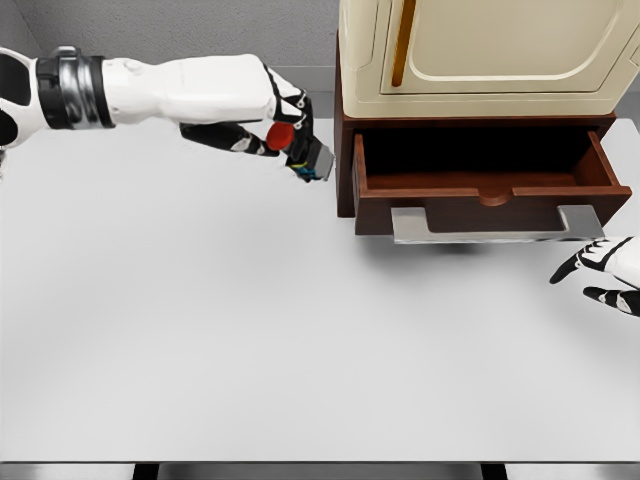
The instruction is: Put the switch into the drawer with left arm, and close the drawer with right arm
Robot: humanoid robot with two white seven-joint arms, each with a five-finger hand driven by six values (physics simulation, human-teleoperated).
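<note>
One switch [305, 152], a small dark block with a red button on top, is pinched in the fingers of the left hand [268, 125], which curl tightly around it and hold it above the white table [250, 320]. It hangs just beside the left outer wall of the open wooden drawer [487, 170], not yet over the cavity. The step in hand looks like the carry: the switch is grasped and lifted but not delivered. The next move calls for shifting the hand rightward past the drawer's left wall, then lowering and releasing over the dark interior, which appears bare. Overhead room is tight, since the cream cabinet [480, 50] sits directly above the drawer's back half; only the front part, near the notched front panel with its pale metal handle [495, 225], is open from above. The right hand [605, 270] waits low at the right edge, fingers loosely spread and holding nothing, just below the drawer's front right corner, well placed to push it closed afterward.
</note>
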